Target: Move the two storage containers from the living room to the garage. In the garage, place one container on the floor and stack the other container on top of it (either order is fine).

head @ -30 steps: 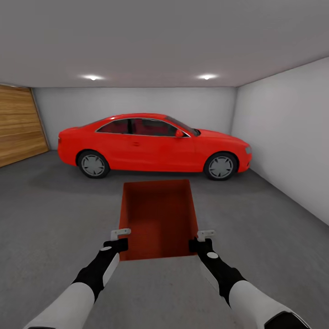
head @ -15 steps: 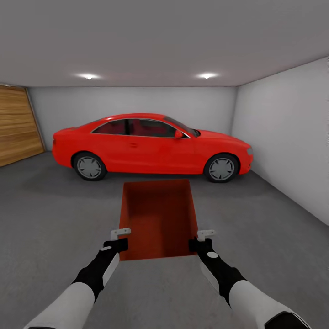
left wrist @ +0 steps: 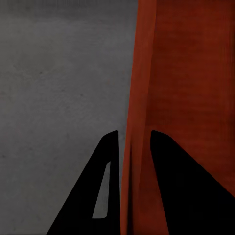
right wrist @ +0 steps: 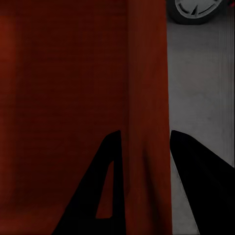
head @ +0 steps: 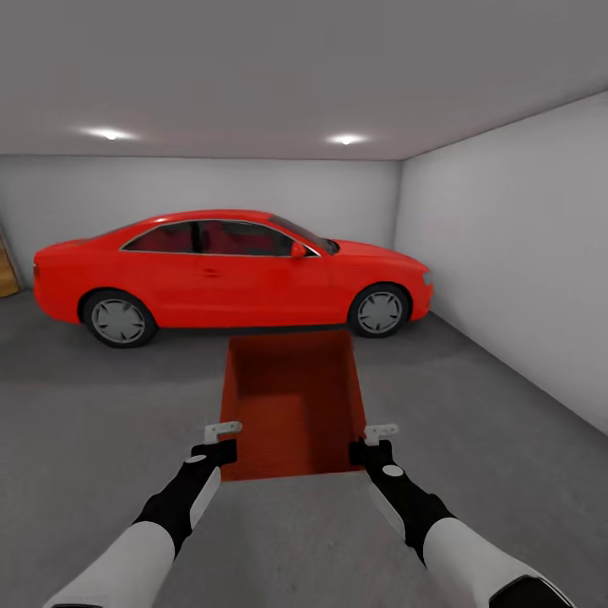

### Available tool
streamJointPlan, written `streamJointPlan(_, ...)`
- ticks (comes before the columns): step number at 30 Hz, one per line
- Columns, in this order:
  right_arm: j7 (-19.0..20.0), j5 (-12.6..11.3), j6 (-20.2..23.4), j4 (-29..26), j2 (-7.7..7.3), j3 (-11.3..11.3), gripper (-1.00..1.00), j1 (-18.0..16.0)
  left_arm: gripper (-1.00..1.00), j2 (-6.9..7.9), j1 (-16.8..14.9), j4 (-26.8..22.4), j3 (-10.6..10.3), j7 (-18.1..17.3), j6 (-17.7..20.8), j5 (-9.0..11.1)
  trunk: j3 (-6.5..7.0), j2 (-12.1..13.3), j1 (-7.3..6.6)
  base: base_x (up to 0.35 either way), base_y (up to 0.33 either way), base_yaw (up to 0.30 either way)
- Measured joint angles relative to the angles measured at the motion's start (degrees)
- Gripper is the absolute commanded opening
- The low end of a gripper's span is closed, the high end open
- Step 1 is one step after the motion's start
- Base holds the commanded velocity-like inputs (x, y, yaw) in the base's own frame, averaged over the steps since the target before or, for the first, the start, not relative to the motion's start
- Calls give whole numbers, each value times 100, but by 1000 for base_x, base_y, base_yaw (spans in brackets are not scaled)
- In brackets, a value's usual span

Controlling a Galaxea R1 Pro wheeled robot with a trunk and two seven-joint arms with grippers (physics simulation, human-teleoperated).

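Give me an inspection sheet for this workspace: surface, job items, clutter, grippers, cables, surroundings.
Surface: dark grey concrete floor, bare where visible.
Job's things: one orange-red storage container, open top up, carried between both arms above the floor; inside looks empty. Second container: nothing seen.
Clutter: nothing seen.
Grippers: left gripper has its jaws straddling the container's left wall; right gripper likewise on the right wall. Both shut on the walls.
Cables: nothing seen.
Surroundings: red car parked ahead, side-on; white wall to the right; two ceiling lights; a sliver of wooden door at far left.
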Motion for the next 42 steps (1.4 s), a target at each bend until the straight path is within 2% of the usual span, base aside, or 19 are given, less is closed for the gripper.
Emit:
streamJointPlan(19, -2, 0, 0, -9, -1, -1, -100, 3, -100, 0, 0, -5, -2, 0, 0, 0, 0, 0, 0, 322, 0, -244)
streamJointPlan(36, 7, -13, -53, 32, 6, -7, -100, 1, -100, 1, 1, -15, -11, 2, 1, -18, 0, 0, 0, 319, 0, -18)
streamJointPlan(42, 9, -13, -62, 40, 7, -9, -100, 0, -100, 1, 1, -16, -12, 2, 1, -21, 0, 1, 3, 87, 0, -4)
